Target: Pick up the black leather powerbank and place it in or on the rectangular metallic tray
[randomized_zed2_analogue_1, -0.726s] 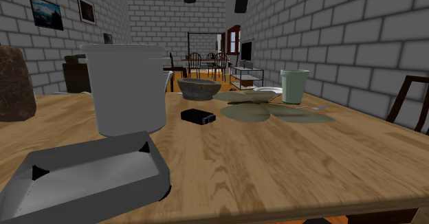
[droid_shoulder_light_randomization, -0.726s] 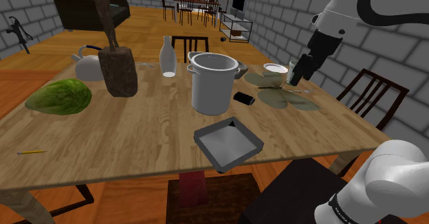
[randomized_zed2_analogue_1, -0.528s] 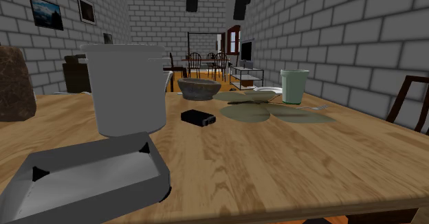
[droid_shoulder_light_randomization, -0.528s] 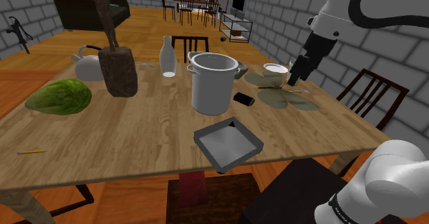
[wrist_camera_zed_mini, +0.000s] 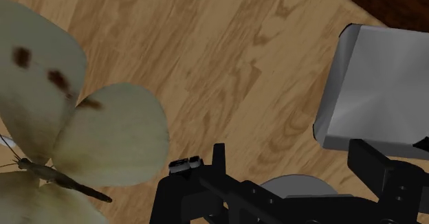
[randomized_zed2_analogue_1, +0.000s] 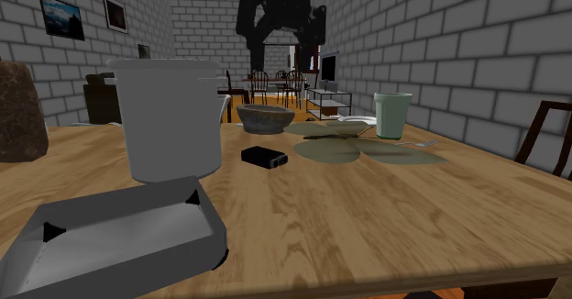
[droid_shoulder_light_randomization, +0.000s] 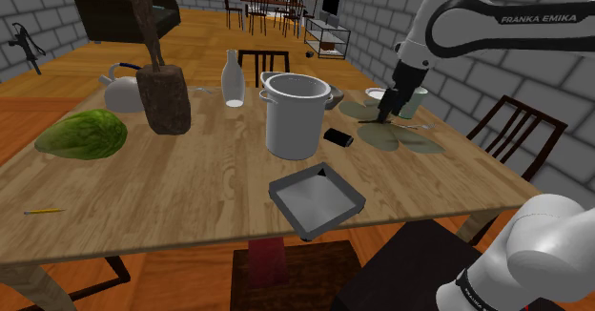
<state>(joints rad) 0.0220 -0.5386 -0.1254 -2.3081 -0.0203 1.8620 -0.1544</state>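
Note:
The black powerbank (droid_shoulder_light_randomization: 338,136) (randomized_zed2_analogue_1: 264,156) lies flat on the wooden table, between the tall grey pot (droid_shoulder_light_randomization: 296,114) and a butterfly-shaped mat (droid_shoulder_light_randomization: 396,133). My gripper (droid_shoulder_light_randomization: 384,115) (randomized_zed2_analogue_1: 282,24) hangs open above that mat, to the shoulder view's right of the powerbank and well above the table, holding nothing. In the wrist view the gripper (wrist_camera_zed_mini: 292,159) has its fingers apart, and the powerbank's port end (wrist_camera_zed_mini: 185,164) peeks out beside one finger. The grey rectangular tray (droid_shoulder_light_randomization: 319,202) (randomized_zed2_analogue_1: 110,238) (wrist_camera_zed_mini: 385,92) sits near the table's front edge.
A pale cup (randomized_zed2_analogue_1: 392,114) and a bowl (randomized_zed2_analogue_1: 266,116) stand behind the mat (randomized_zed2_analogue_1: 357,146). On the shoulder view's left are a bottle (droid_shoulder_light_randomization: 232,78), a brown stump (droid_shoulder_light_randomization: 162,97), a kettle (droid_shoulder_light_randomization: 119,90) and a green melon-like lump (droid_shoulder_light_randomization: 82,134). A chair (droid_shoulder_light_randomization: 510,128) stands at the right.
The gripper has come down and moved toward the shoulder view's left, from beside the cup to over the butterfly mat. The powerbank and tray have not moved.

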